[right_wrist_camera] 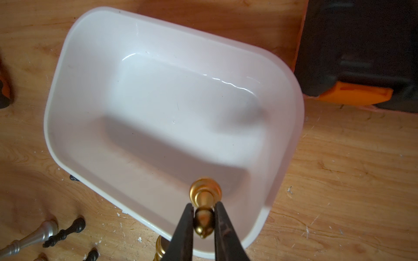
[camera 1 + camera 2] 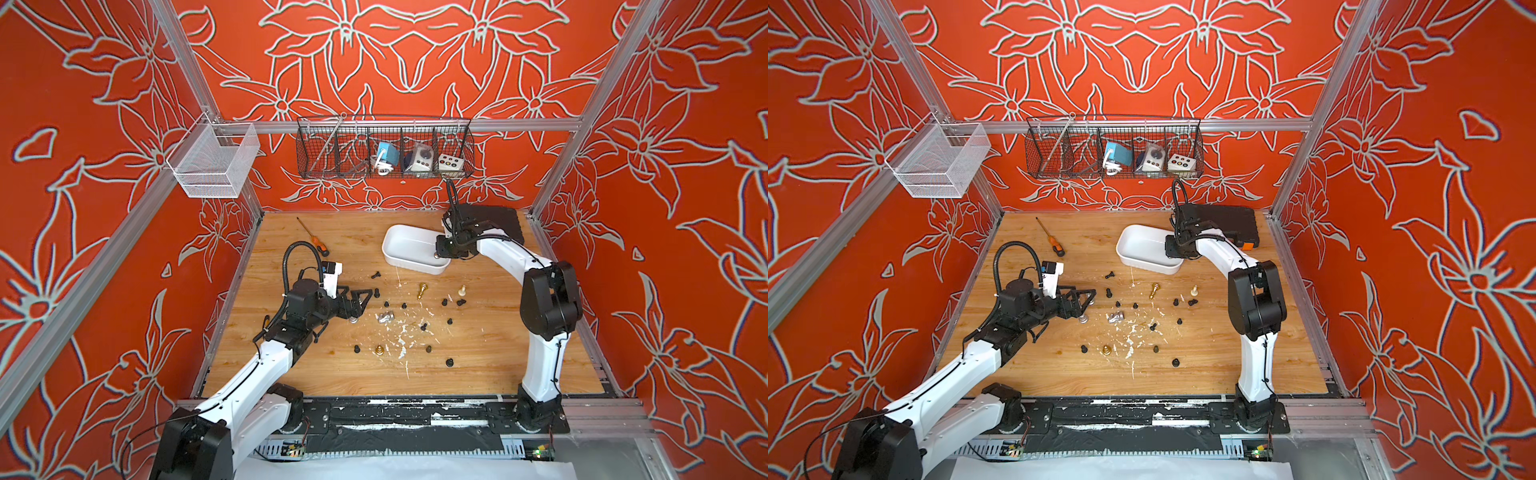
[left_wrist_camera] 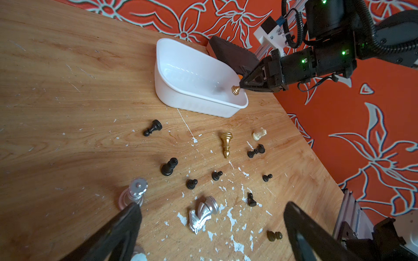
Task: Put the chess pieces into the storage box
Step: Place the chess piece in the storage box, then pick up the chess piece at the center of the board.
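Chess pieces (image 3: 169, 167) handle as light, rigid, probably slick: grip the neck. Right gripper (image 1: 203, 217) clamps gold piece (image 1: 204, 192) over storage box (image 1: 74, 67), 12 o'clock from scatter; left gripper (image 3: 212, 205) jaws wide apart

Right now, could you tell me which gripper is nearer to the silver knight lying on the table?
Left. The left gripper, open, hovers right beside the silver knight; the right gripper is well away over the storage box, gripping a gold piece.
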Robot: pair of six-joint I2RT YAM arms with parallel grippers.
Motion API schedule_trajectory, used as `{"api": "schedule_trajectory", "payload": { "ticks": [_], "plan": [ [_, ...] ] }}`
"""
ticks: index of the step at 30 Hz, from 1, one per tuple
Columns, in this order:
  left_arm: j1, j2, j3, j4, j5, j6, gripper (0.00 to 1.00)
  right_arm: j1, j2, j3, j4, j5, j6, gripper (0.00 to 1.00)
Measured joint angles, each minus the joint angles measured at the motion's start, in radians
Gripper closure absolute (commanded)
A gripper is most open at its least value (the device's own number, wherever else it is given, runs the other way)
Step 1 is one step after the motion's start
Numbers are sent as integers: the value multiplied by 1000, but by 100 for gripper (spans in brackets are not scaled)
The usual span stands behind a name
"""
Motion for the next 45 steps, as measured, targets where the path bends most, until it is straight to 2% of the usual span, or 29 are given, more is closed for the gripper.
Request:
{"api": "schedule_trajectory", "payload": {
  "ticks": [22,31,38,45],
  "plan": [
    [0,-10,0,-15,-27,0,2,0,-25,-1,-5,0,-6,53],
    [0,0,5,-45,-48,8,2,0,-154,-67,-5,0,-24,48],
    [-1,27,51,-84,-97,32,2,0,-288,-198,1,0,-27,46],
    [-8,122,122,-146,-153,88,2,0,-444,-359,3,3,-28,45]
  ]
}}
